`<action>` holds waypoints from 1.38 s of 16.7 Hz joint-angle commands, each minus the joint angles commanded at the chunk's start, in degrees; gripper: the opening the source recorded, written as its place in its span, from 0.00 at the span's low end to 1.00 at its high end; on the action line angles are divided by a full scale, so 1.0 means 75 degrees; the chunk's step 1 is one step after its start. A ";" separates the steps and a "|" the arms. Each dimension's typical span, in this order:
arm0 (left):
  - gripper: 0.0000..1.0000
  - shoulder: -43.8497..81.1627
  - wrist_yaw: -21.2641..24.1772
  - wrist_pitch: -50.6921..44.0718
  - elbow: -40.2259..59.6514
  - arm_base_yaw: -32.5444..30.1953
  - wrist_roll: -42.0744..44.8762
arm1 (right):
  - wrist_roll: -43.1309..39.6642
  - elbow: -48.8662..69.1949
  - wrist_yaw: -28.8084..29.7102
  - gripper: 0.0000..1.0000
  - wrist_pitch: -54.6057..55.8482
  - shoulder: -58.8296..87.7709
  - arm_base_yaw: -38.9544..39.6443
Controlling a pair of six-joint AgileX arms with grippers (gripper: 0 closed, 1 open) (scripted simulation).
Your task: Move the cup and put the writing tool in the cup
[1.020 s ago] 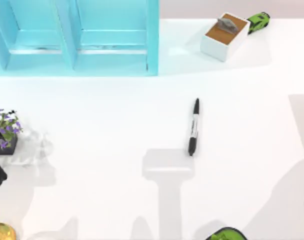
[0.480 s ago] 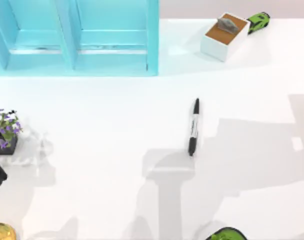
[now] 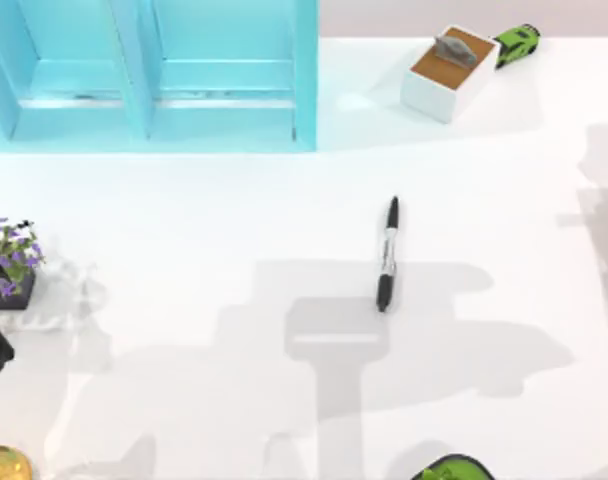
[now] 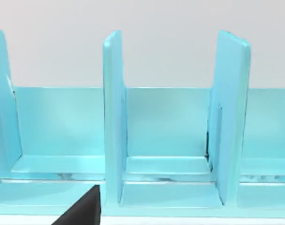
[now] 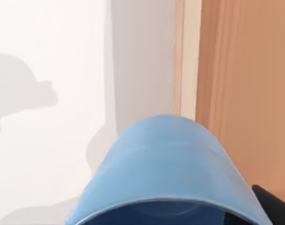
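A light-blue cup (image 5: 163, 173) fills the lower part of the right wrist view, right up against that arm's camera, its rounded wall curving over a darker blue inside; behind it lie the white counter (image 5: 48, 140), soft grey shadows and a tan wooden surface (image 5: 245, 84); a dark corner, perhaps part of the right end effector, shows just beside the cup, and whether it is clenched on the cup cannot be told.

From above, a black marker (image 3: 386, 254) lies flat near the middle of the counter (image 3: 184, 230), well apart from everything else; its long axis runs nearly front to back, tilted slightly, with the thin end toward the far side and the thicker end toward the near edge; a pale label wraps its middle.

At the left edge stand a small pot of purple flowers (image 3: 10, 262), a black object and a golden one; a green object sits at the near edge.

Farther back, a turquoise shelf unit (image 3: 149, 75) occupies the far left; the left wrist view faces its upright dividers (image 4: 113, 117); at the far right a white box with a brown top (image 3: 449, 72) stands just beside a green toy car (image 3: 516, 43).
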 joint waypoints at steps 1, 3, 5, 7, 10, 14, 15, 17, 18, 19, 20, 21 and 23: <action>1.00 0.0000 0.0000 0.0000 0.0000 0.0000 0.0000 | 0.0006 -0.0026 -0.0021 0.00 0.0015 0.0037 -0.0030; 1.00 0.0000 0.0000 0.0000 0.0000 0.0000 0.0000 | 0.0127 -0.0010 -0.0036 0.00 0.0120 0.0140 0.0089; 1.00 0.0000 0.0000 0.0000 0.0000 0.0000 0.0000 | 0.0546 0.0050 -0.0083 0.00 0.0457 0.0471 0.0494; 1.00 0.0000 0.0000 0.0000 0.0000 0.0000 0.0000 | 0.1147 0.0117 -0.0144 0.00 0.0951 0.0938 0.1094; 1.00 0.0000 0.0000 0.0000 0.0000 0.0000 0.0000 | 0.2150 0.0169 -0.0224 0.00 0.1794 0.1697 0.2122; 1.00 0.0000 0.0000 0.0000 0.0000 0.0000 0.0000 | 0.2864 0.0191 -0.0313 0.00 0.2450 0.2233 0.2844; 1.00 0.0000 0.0000 0.0000 0.0000 0.0000 0.0000 | 0.2865 0.0191 -0.0313 0.00 0.2451 0.2234 0.2845; 1.00 0.0000 0.0000 0.0000 0.0000 0.0000 0.0000 | 0.2872 0.0171 -0.0332 0.00 0.2434 0.2227 0.2818; 1.00 0.0000 0.0000 0.0000 0.0000 0.0000 0.0000 | 0.2885 0.0146 -0.0330 0.00 0.2463 0.2244 0.2822; 1.00 0.0000 0.0000 0.0000 0.0000 0.0000 0.0000 | 0.2908 0.0047 -0.0326 0.00 0.2564 0.2293 0.2845; 1.00 0.0000 0.0000 0.0000 0.0000 0.0000 0.0000 | 0.2930 -0.0090 -0.0321 0.00 0.2738 0.2346 0.2870; 1.00 0.0000 0.0000 0.0000 0.0000 0.0000 0.0000 | 0.2945 -0.0201 -0.0317 0.00 0.2993 0.2398 0.2898; 1.00 0.0000 0.0000 0.0000 0.0000 0.0000 0.0000 | 0.2976 -0.0468 -0.0310 0.00 0.3471 0.2502 0.2958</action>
